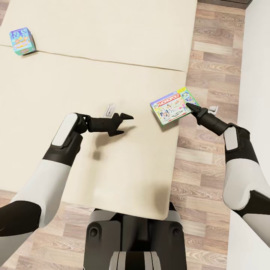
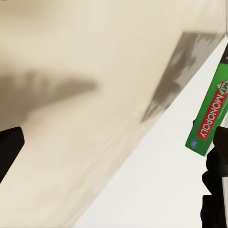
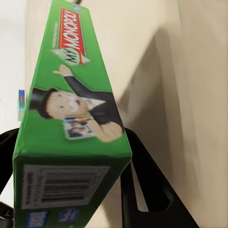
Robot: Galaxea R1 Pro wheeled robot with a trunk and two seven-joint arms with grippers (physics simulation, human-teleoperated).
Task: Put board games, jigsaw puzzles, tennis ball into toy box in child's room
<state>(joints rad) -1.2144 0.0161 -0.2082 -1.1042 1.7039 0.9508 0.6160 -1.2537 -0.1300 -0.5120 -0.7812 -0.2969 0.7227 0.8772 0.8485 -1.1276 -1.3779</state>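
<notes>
The right gripper (image 1: 190,107) is clamping the Monopoly box (image 1: 171,108) at the bed (image 1: 93,67) edge; the left gripper (image 1: 125,123) is hovering open, holding nothing.

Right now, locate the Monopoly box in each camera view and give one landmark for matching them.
Head view: Monopoly box right of centre, at the bed's right edge, by the right gripper.
Left wrist view: green edge at the right border.
Right wrist view: fills the left half.
Shared landmark: the beige bed.
</notes>
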